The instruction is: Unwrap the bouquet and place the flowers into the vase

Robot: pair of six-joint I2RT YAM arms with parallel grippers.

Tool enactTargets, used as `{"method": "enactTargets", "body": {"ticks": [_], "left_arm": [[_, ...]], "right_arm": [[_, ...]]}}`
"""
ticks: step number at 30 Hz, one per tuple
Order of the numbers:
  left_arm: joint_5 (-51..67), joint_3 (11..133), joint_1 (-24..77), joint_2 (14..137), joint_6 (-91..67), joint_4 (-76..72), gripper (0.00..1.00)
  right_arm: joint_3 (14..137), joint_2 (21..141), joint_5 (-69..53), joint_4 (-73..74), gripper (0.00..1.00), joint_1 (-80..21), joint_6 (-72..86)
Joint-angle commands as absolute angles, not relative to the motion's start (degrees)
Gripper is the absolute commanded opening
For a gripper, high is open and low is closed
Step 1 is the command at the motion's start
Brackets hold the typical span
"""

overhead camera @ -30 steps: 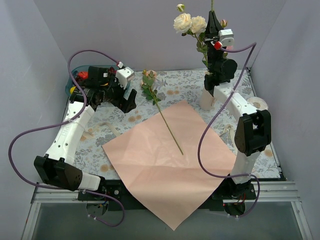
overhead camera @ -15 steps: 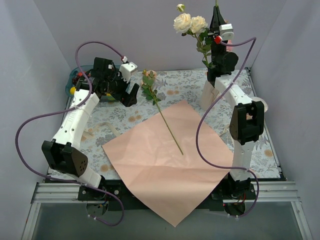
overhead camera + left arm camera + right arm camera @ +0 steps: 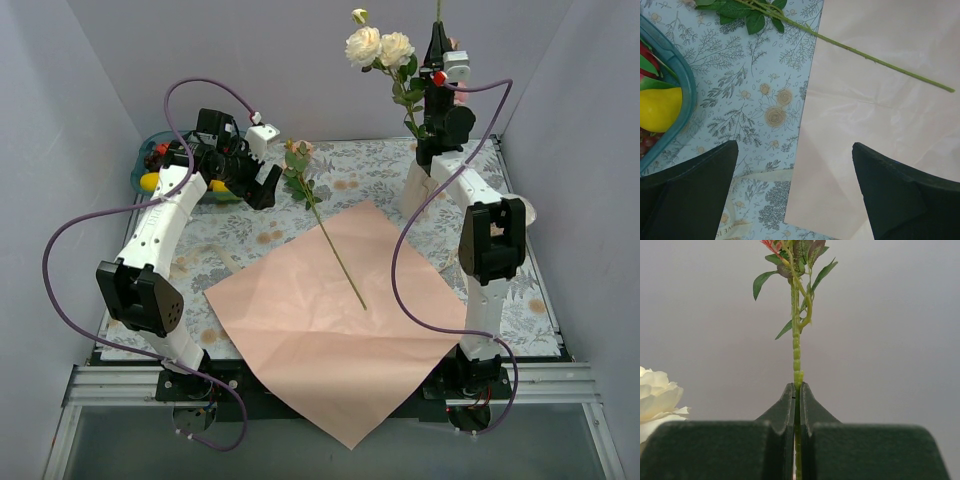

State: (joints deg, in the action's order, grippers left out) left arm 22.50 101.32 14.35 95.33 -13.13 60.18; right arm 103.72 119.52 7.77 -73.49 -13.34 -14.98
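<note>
Place: a robot test cell in a lab
Walls: plain grey panels (image 3: 250, 60) on three sides
Frame: aluminium rail (image 3: 550, 378) at the near edge
Wiring: loose purple cables (image 3: 395, 275)
Surface: floral tablecloth (image 3: 360, 175)

Bright, even light (shadows soft).

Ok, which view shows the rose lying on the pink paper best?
Top external: the whole rose shows, bloom to stem tip, lying across the edge of the paper. Left wrist crops the bloom, showing leaves and stem; right wrist misses it.
</note>
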Motion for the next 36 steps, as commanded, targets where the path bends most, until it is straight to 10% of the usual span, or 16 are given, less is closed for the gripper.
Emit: {"method": "enactTargets", "body": {"ticks": [1,6,9,15,36], "left_arm": [[22.3,102.7,14.2,94.3,-12.0,60.0,0.98],[22.9,101.3,14.2,93.7,-12.0,58.9,0.98],[23.0,101.3,14.2,93.4,-11.8,58.5,0.98],[23.4,101.3,14.2,91.7,-12.0,58.5,0.98],[26.8,87.9,14.2,82.2,-15.6,47.4,0.98]], "right_arm": [[103.5,118.2,9.5,-108.5,0.01,-13.0,-14.8],[94.5,113.4,11.4,-108.5,0.05,-13.2,-16.4],[89.8,109.7,13.0,-108.5,0.4,-13.8,-18.3],[85.1,103.9,15.2,-108.4,0.64,-15.9,-22.2],[83.6,88.0,17.0,-90.5,0.49,-18.7,-20.8]]}}
